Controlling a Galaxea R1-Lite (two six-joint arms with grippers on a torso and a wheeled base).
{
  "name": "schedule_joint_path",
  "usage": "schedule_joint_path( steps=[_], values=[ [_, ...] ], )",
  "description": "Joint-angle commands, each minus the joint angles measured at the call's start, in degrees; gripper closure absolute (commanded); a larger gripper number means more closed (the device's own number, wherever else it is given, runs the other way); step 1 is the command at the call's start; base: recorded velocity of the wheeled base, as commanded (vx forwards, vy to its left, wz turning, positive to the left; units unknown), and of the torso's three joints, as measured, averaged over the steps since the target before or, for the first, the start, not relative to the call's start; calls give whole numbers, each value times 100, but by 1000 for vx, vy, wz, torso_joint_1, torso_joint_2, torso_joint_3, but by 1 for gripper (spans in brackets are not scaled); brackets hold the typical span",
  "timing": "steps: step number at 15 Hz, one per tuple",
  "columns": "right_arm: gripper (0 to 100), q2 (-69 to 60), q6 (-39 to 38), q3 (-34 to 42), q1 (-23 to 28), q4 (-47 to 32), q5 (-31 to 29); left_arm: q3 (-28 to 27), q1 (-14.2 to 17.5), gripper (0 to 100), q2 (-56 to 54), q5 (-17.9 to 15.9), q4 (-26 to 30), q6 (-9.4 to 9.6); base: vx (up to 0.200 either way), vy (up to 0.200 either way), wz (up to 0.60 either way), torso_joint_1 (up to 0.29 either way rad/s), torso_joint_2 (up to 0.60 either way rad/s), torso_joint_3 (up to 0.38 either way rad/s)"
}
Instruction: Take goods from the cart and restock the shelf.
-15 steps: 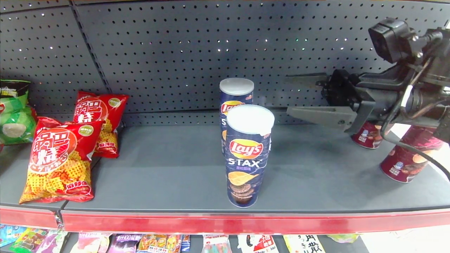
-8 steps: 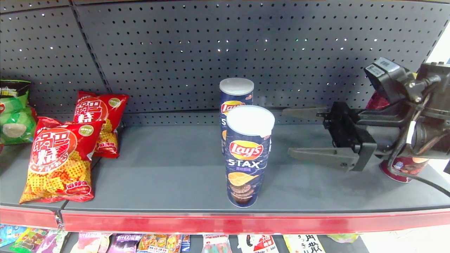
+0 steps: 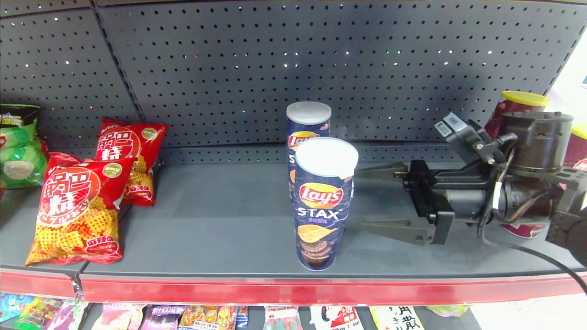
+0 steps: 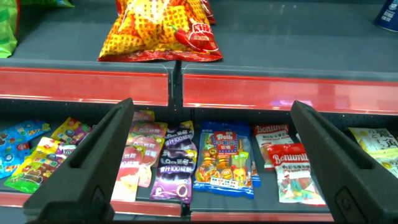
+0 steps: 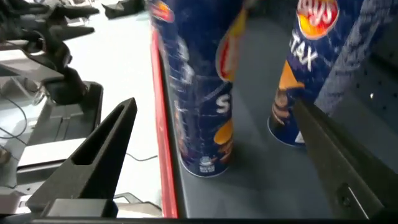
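The right gripper [image 3: 362, 199] is held level just above the shelf [image 3: 220, 220], with its 2 fingers spread wide and nothing clasped between them. The front blue can [image 3: 324, 201] is stood upright just beyond the fingertips, apart from them and close to the red front edge [image 3: 321, 289]. A rear blue can [image 3: 306, 123] is stood directly behind it, nearer the pegboard back panel [image 3: 220, 68]; whether the 2 cans touch cannot be told. In the right wrist view both cans are seen ahead of the spread fingers, with neither enclosed. Behind the gripper's wrist, a red can with a yellow lid [image 3: 516, 107] is seen against the back panel. 2 red snack bags [image 3: 78, 211] are laid well beyond the blue cans, on the side away from the gripper. The left gripper [image 4: 212, 106] is likewise spread wide and empty; it is held in front of and below the red edge, and the sweet packets [image 4: 224, 162] on the lower shelf are framed between its fingers.
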State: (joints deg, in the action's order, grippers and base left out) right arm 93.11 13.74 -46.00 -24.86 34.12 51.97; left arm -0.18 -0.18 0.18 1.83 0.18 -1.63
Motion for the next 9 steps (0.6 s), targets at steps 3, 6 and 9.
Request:
schedule_joint_path(
  steps=[3,6,9],
  values=[
    [0,489,-29,-155,-46,139,-29,1,1,0,8,2,-1,-4,0,0,0,0,0,0],
    [0,673,-29,-270,-90,147,-29,1,1,0,8,2,-1,-4,0,0,0,0,0,0],
    [0,787,-29,-384,-90,147,-29,1,1,0,8,2,-1,-4,0,0,0,0,0,0]
  ],
)
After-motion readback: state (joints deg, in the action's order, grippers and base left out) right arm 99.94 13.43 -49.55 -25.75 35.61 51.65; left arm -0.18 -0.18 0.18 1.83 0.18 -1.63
